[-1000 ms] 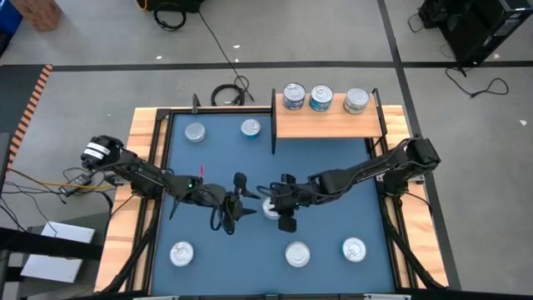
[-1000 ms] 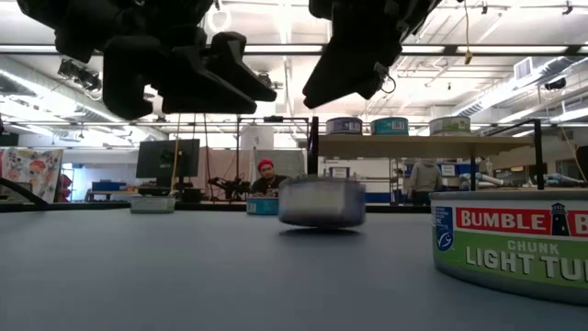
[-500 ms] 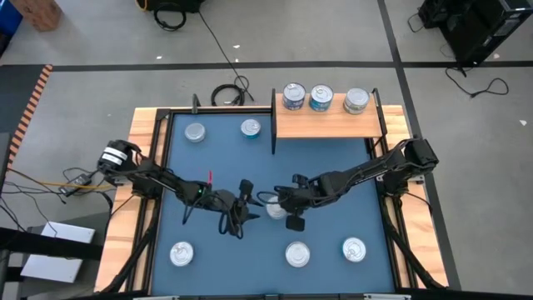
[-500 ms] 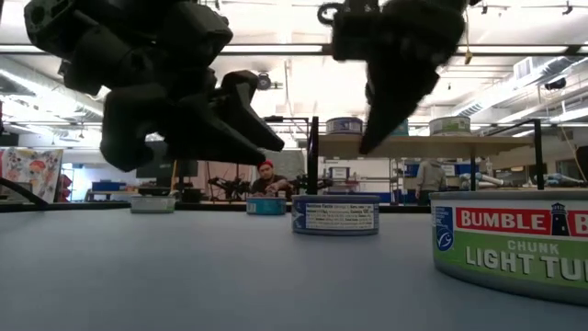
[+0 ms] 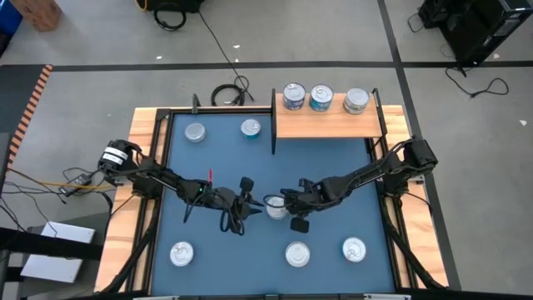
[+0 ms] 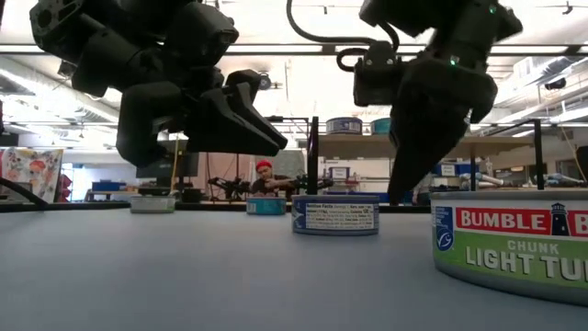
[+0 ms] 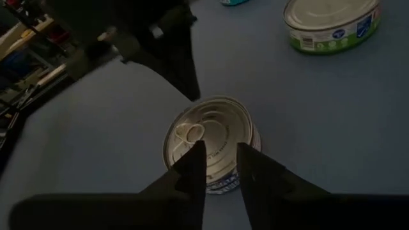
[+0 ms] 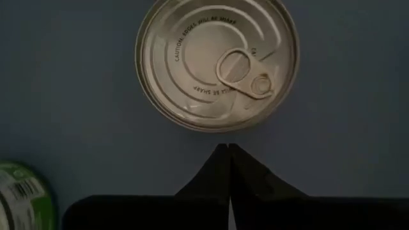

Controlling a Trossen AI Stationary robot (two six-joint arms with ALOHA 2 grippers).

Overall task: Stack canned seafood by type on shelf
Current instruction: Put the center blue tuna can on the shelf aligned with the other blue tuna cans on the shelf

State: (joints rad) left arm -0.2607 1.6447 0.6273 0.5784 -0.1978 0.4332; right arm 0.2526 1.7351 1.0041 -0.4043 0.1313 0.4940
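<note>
A short tin (image 5: 275, 205) with a shiny pull-tab top and a blue label (image 6: 335, 213) stands upright on the blue mat (image 5: 333, 167), between my two grippers. My left gripper (image 7: 220, 167) hovers at the tin's left side, above its rim, with a narrow gap between its fingers. My right gripper (image 8: 227, 153) is shut; its tip points steeply down at the mat just right of the tin (image 8: 217, 64), and a thin strip of mat shows between them. The shelf (image 5: 329, 125), a wooden board with black posts at the far right, carries three tins (image 5: 321, 97).
Loose tins stand on the mat at the far left (image 5: 195, 132) (image 5: 251, 127) and along the near edge (image 5: 181, 252) (image 5: 297, 253) (image 5: 354, 248). A green-labelled tin (image 6: 514, 244) stands close to the low camera. Wooden strips and black rails frame the mat.
My right gripper has come down beside the tin, tipped steeper, and shut. My left gripper has sunk toward the tin's left side. The tin, blurred one second ago, now stands still and upright on the mat.
</note>
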